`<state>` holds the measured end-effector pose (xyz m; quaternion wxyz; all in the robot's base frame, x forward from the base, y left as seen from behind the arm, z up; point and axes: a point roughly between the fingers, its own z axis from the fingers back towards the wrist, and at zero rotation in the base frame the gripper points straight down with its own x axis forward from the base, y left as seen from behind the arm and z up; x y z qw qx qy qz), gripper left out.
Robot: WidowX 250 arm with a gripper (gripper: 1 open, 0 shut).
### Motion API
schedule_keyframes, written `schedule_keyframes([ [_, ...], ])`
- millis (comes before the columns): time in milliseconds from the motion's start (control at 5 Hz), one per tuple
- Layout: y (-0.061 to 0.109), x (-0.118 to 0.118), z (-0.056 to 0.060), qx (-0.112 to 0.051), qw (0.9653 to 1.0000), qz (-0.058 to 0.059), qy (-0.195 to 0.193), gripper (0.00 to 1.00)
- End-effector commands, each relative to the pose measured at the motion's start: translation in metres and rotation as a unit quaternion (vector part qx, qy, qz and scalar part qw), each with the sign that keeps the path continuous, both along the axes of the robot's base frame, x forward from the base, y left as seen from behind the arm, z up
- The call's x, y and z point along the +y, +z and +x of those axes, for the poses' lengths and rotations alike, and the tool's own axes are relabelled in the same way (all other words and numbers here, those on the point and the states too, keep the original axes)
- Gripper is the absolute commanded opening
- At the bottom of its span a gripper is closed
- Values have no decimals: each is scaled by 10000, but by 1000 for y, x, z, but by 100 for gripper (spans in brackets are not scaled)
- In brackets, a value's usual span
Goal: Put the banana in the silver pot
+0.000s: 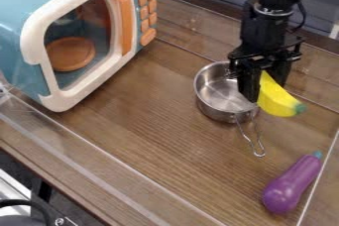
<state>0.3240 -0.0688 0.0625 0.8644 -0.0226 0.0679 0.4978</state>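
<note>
Over at the far left sits the toy microwave, well apart from the silver pot, which stands near the middle of the wooden table with its wire handle trailing toward the viewer. Just at the pot's right rim the gripper points straight down, its fingers pinched tight on the banana, which hangs beside the pot rather than over it, its green tip out to the right. To my eye this is the carrying step: the fruit is held but not yet above the opening. The next move would need a short shift toward the pot's centre, then a release. Further right and nearer, the purple eggplant lies well clear of the pot.
</note>
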Motion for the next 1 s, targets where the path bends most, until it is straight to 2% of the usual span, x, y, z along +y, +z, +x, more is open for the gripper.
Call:
schedule_keyframes([
  [0,28,5,6,-448,9990,-49,35,0],
  [800,30,11,6,-462,9989,-17,-20,0],
])
